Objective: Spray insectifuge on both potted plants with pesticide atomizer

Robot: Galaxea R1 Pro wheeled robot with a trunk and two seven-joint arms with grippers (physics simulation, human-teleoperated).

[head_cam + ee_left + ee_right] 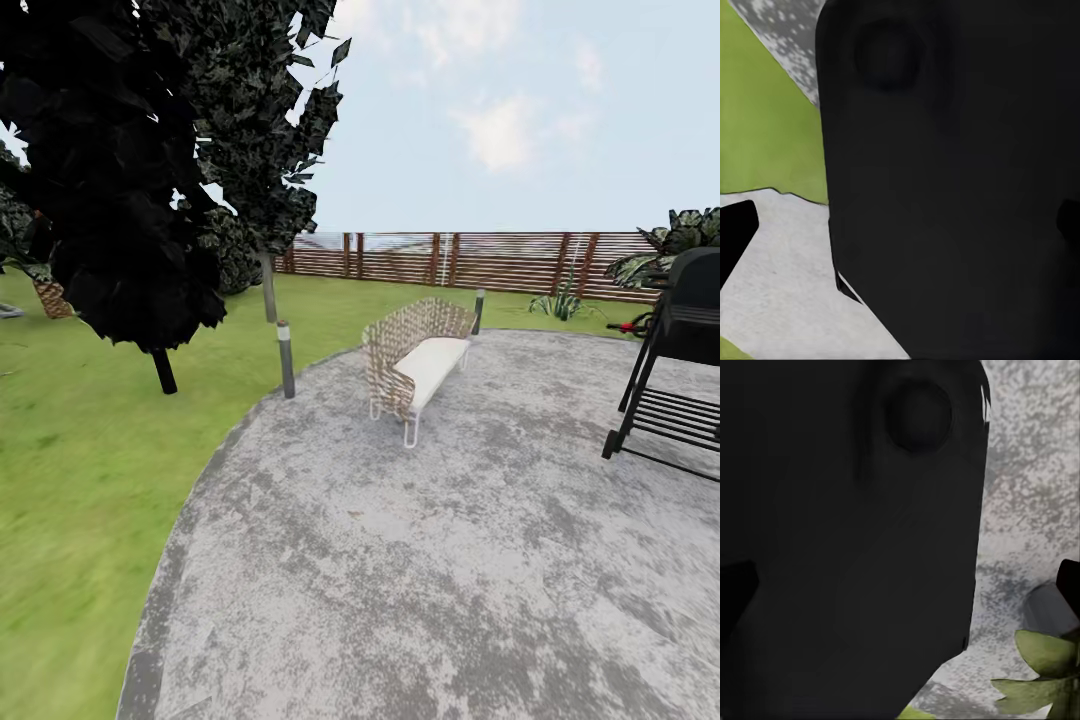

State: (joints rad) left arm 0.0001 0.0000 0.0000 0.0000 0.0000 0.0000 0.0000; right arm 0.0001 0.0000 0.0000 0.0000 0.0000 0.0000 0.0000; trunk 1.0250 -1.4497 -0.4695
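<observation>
Grass (70, 470) lying green at left of frame, round grey gravel patio (450, 560) spreading across lower right. Woven wicker bench (415, 355) sitting mid-frame, brown slatted fence (460, 258) standing behind. Grippers' opening: cannot tell. Green pointed leaves (1042, 671) showing in right wrist view's lower right corner.

Hidden and cut off around the gravel patio

Cut by the head view's right edge: black grill (677, 350), with a red object (630, 327) at its left side too small to identify. Dark tree (130, 150) cropped at top and left, masking part of the slatted fence (450, 258). Blocked in both wrist views by a dark body (952, 180), claw state unreadable. Cropped at the right wrist picture's corner: green pointed leaves (1042, 671).
</observation>
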